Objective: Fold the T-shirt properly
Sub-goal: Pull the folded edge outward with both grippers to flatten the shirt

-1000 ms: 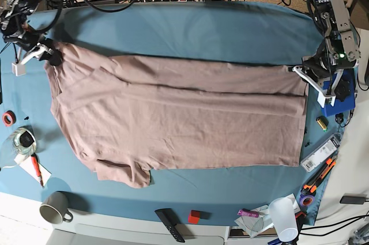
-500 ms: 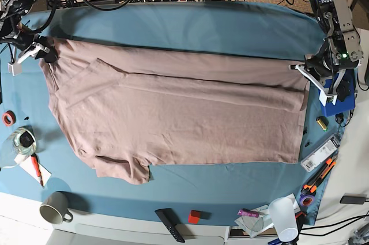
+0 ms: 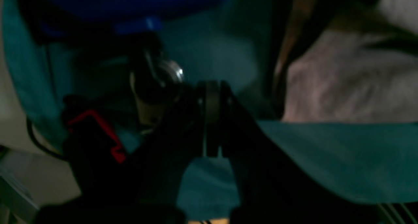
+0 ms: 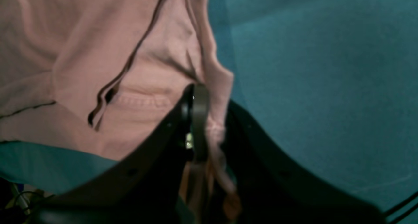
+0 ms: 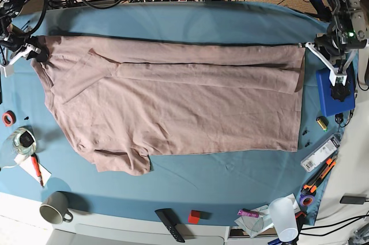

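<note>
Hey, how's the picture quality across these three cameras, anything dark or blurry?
Left wrist view: very dark and soft, the left gripper nearly a silhouette. Right wrist view: brighter, but the T-shirt is slightly blurred and the right gripper is underexposed. Base view: evenly lit and sharp, with only thin shadows along the shirt's folds.

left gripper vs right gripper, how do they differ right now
The left gripper is shut at the T-shirt's hem corner; no cloth is in it. The right gripper is shut on the T-shirt, fabric visibly pinched. They sit at opposite ends. Only the right one holds the far edge.

teal table cloth (image 5: 190, 26), grey mug (image 5: 55, 207), blue box (image 5: 333, 93)
</note>
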{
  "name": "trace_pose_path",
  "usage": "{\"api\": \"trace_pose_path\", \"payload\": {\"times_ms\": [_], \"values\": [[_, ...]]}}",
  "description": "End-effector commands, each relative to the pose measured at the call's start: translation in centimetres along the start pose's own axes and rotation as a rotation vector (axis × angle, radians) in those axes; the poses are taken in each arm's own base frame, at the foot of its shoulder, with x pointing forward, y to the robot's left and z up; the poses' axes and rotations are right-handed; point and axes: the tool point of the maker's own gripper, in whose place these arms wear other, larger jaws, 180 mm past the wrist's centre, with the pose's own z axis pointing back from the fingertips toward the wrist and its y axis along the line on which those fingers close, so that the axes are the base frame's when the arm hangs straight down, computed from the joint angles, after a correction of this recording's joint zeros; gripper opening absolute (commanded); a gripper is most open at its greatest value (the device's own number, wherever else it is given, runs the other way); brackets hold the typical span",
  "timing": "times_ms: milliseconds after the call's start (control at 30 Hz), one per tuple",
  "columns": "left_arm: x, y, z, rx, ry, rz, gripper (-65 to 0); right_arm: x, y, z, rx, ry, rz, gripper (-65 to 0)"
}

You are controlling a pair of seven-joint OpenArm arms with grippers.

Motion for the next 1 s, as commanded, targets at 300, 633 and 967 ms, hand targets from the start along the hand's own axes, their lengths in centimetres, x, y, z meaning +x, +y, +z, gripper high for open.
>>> {"api": "trace_pose_path", "payload": {"times_ms": [300, 633, 967], "values": [[1.7, -0.5, 0.8, -0.037, -0.069, -0.009, -65.0, 2.3, 0.2, 1.1, 0.008, -0.065, 0.024, -65.0], [4.1, -2.9, 1.5, -0.160, -0.191, -0.018, -38.5, 2.3, 0.2, 1.1, 0.008, -0.065, 0.024, -65.0], [4.1, -6.4, 0.3, -0.248, -0.179, 0.137, -39.0, 2.2, 0.1, 1.1, 0.008, -0.064, 0.024, -65.0]]}}
